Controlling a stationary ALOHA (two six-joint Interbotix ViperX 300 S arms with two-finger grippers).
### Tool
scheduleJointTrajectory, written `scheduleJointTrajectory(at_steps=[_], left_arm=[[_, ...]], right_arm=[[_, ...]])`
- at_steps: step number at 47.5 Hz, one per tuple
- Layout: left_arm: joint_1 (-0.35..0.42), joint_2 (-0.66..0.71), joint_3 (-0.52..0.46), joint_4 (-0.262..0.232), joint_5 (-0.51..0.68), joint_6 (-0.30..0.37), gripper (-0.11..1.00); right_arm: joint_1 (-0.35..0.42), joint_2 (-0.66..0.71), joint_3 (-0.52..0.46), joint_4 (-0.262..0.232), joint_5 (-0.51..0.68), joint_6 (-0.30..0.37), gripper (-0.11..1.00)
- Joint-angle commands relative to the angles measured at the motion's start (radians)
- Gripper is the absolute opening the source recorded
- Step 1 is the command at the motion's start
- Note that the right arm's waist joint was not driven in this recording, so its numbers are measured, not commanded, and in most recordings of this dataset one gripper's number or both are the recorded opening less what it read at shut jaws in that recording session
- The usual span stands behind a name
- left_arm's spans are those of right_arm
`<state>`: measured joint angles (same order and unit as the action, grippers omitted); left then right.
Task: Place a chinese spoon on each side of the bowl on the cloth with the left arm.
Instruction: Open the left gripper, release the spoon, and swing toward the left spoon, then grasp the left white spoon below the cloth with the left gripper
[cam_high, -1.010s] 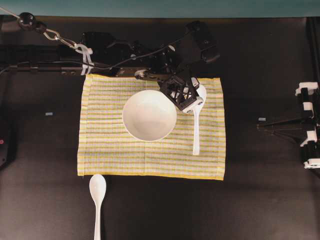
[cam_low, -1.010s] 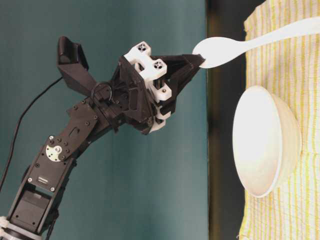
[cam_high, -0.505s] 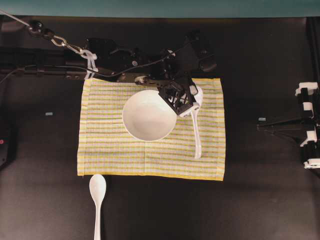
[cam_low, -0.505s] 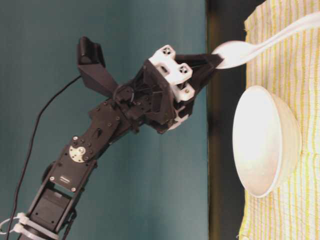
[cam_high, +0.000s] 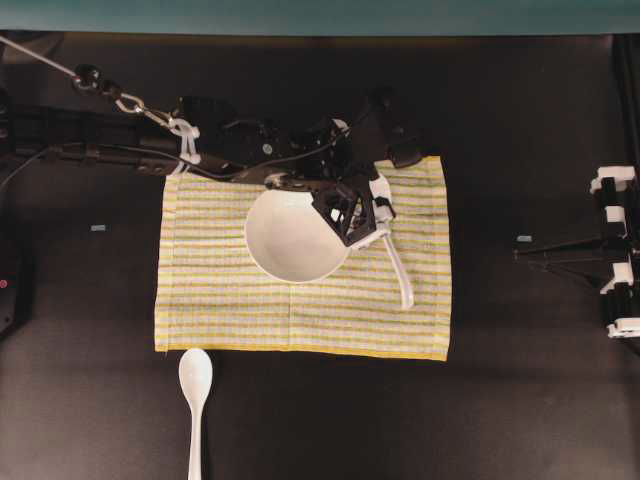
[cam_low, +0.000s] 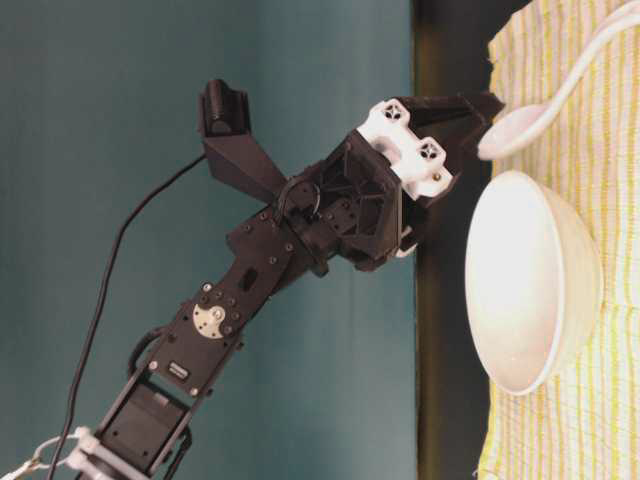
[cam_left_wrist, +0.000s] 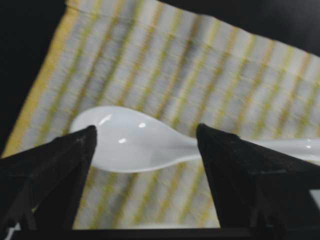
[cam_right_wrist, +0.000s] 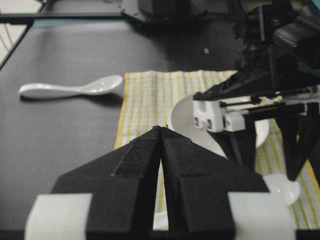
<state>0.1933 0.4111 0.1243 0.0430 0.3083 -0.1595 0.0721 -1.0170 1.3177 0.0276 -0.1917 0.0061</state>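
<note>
The white bowl (cam_high: 297, 235) sits in the middle of the striped cloth (cam_high: 230, 300). One white chinese spoon (cam_high: 398, 272) lies on the cloth just right of the bowl, with its handle pointing to the front edge. My left gripper (cam_high: 368, 215) hangs over that spoon's head. In the left wrist view the spoon head (cam_left_wrist: 135, 140) lies on the stripes between the two black fingers (cam_left_wrist: 60, 165), which stand wide apart, so the left gripper (cam_left_wrist: 145, 145) is open. A second spoon (cam_high: 195, 400) lies on the black table by the cloth's front left corner. My right gripper (cam_right_wrist: 162, 127) is shut and empty.
The left arm (cam_high: 150, 150) stretches along the far edge of the cloth. The right gripper (cam_high: 520, 252) rests at the table's right side, well apart from the cloth. Black tabletop (cam_high: 500, 400) surrounds the cloth on every side.
My left gripper came down beside the bowl with the spoon and opened. The spoon now rests on the cloth, its handle swung slightly outward.
</note>
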Motion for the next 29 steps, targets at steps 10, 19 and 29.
scheduleJointTrajectory(at_steps=[10,19,29], left_arm=[[-0.115,-0.245,0.110,0.003,0.006,-0.006,0.77],[-0.239,-0.419,0.287,0.003,0.006,-0.031,0.77],[-0.348,-0.540,0.560,0.003,0.003,-0.132,0.77]], right_arm=[[0.000,0.008,-0.006,0.002,-0.008,-0.003,0.01],[0.000,0.006,-0.002,0.002,-0.006,-0.003,0.01],[0.000,0.006,0.003,0.002,-0.006,-0.003,0.01]])
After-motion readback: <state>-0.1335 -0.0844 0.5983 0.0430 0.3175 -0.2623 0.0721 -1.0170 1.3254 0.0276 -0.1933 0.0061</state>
